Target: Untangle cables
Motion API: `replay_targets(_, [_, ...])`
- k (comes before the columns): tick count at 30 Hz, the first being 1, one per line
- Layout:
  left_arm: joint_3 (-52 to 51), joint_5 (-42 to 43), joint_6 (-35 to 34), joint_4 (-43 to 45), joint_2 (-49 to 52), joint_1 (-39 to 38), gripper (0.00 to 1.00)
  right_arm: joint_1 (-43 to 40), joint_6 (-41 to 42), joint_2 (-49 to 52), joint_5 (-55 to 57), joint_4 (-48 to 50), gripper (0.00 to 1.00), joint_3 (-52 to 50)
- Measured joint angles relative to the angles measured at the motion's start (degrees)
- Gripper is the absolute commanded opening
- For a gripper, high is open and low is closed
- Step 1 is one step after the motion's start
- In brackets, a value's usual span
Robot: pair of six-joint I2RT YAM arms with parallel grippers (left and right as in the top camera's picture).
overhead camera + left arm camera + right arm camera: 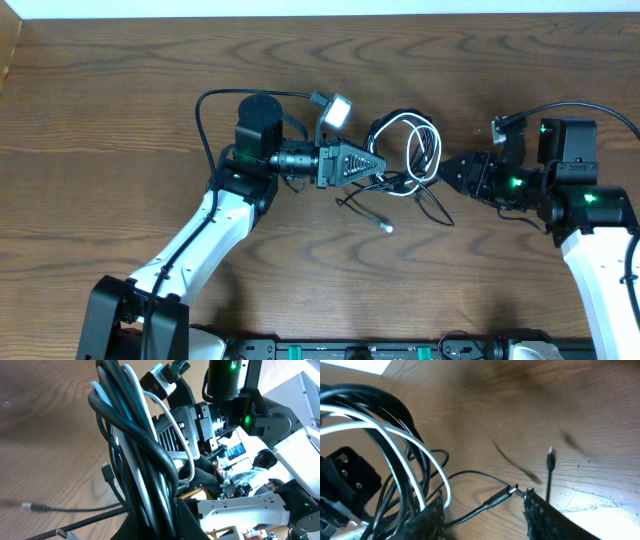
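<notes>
1. Progress: early. The cables (412, 150) hang as one knotted bundle above mid-table, between the two arms. No cord is separated out yet; every strand is left to free.
2. Left gripper (380, 167): clamped tight on the left side of the bundle, and the left wrist view shows strands running down into it.
3. Right gripper (447, 172): jaws about half apart at the bundle's right edge. A thin black lead passes between the fingers; no grip is visible.
4. One loose tail (386, 228) trails toward the near side and ends in a small silvery plug above the table (120, 100).
5. Materials: white cord (424, 135) is smooth, glossy and in round loops. The black cords (150, 445) are rubbery, of mixed thickness, and overlap it. The table is dark wood-grain and matte.
</notes>
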Motion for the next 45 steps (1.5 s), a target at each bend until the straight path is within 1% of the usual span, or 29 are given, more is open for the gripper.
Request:
replay_targets(6, [0.00, 0.68, 1.14, 0.02, 0.00, 0.00, 0.08, -1.75, -1.22, -2.73, -0.33, 0.85, 0.55, -0.02])
replay_targets(11, [0.00, 0.72, 1.49, 0.04, 0.00, 0.00, 0.08, -1.60, -1.55, -4.44, -0.68, 2.54, 0.53, -0.02])
replay_targets(17, [0.00, 0.72, 1.51, 0.04, 0.00, 0.00, 0.08, 0.87, -0.85, -4.09, 2.86, 3.52, 0.50, -0.02])
replay_targets(23, [0.00, 0.72, 1.51, 0.04, 0.00, 0.00, 0.08, 3.87, -0.11, -1.57, 5.95, 6.32, 0.51, -0.02])
replay_targets(25, [0.00, 0.72, 1.51, 0.07, 0.00, 0.00, 0.08, 4.83, 0.09, -0.81, 7.48, 7.41, 0.47, -0.02])
replay_targets(26, [0.00, 0.72, 1.51, 0.04, 0.00, 0.00, 0.08, 5.27, 0.33, -0.50, 8.35, 7.63, 0.42, -0.02])
replay_targets(27, [0.00, 0.72, 1.51, 0.07, 0.00, 0.00, 0.08, 5.95, 0.70, 0.13, 10.19, 7.69, 0.35, -0.02])
replay_targets(28, [0.00, 0.72, 1.51, 0.07, 0.00, 0.00, 0.08, 6.14, 0.90, 0.24, 10.67, 7.65, 0.33, -0.02])
replay_targets(30, [0.00, 0.92, 1.51, 0.07, 0.00, 0.00, 0.08, 6.69, 1.20, 0.90, 13.88, 6.73, 0.29, -0.02])
replay_targets(33, [0.00, 1.66, 1.51, 0.09, 0.00, 0.00, 0.08, 6.91, 2.10, 1.31, 22.03, 3.74, 0.28, -0.02])
replay_targets(39, [0.00, 2.80, 1.51, 1.40, 0.00, 0.00, 0.08, 6.91, 3.26, 1.29, 38.58, -0.85, 0.38, -0.02])
replay_targets(41, [0.00, 2.93, 1.53, 2.10, 0.00, -0.02, 0.08, 6.86, 4.33, 1.29, 44.96, -2.21, 0.39, -0.02])
replay_targets(43, [0.00, 3.08, 1.51, 2.23, 0.00, 0.00, 0.08, 6.62, 4.90, 1.29, 48.76, -2.78, 0.41, -0.02])
replay_targets(45, [0.00, 3.28, 1.53, 2.29, 0.00, -0.02, 0.08, 5.77, 5.42, 1.29, 52.70, -2.93, 0.41, -0.02])
